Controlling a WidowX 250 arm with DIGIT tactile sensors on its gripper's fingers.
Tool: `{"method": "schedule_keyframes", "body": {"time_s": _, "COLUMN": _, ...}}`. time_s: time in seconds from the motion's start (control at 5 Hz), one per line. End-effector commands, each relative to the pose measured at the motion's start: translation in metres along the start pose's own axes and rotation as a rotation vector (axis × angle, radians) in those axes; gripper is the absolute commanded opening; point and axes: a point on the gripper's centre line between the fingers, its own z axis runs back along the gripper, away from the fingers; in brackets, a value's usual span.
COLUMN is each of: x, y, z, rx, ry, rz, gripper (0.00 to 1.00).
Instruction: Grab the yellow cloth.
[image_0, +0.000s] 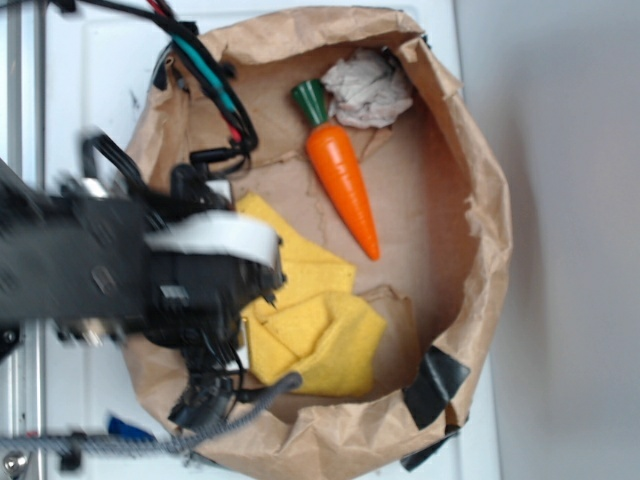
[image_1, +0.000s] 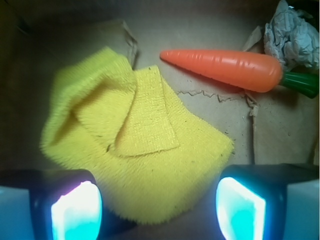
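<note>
**Fingers wide apart over the yellow cloth**

While the black robot arm (image_0: 110, 265) hangs over the left side of the brown paper (image_0: 440, 170), the yellow cloth (image_1: 135, 150) lies flat on that paper, right under it. The cloth is soft and fuzzy, and its flaps fold over each other. In the wrist view, the fingers (image_1: 160, 207) are spread wide and hold nothing. One finger shows at the bottom left and one at the bottom right, with the near edge of the cloth between them. An orange toy carrot (image_1: 225, 67) with a green top lies near the cloth but does not touch it. A crumpled grey-white paper ball (image_1: 292, 35) sits by the carrot's green end. The paper's edges curl up like a bowl.
</note>
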Motion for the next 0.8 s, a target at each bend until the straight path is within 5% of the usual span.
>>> {"method": "schedule_keyframes", "body": {"time_s": 0.0, "x": 0.048, "y": -0.019, "z": -0.007, "rx": -0.008, "ry": 0.024, "rz": 0.05, "gripper": 1.0}}
{"method": "schedule_keyframes", "body": {"time_s": 0.4, "x": 0.06, "y": -0.024, "z": -0.007, "rx": -0.058, "ry": -0.014, "rz": 0.032, "gripper": 1.0}}
{"method": "schedule_keyframes", "body": {"time_s": 0.6, "x": 0.058, "y": -0.032, "z": -0.031, "rx": -0.017, "ry": 0.008, "rz": 0.024, "gripper": 1.0}}
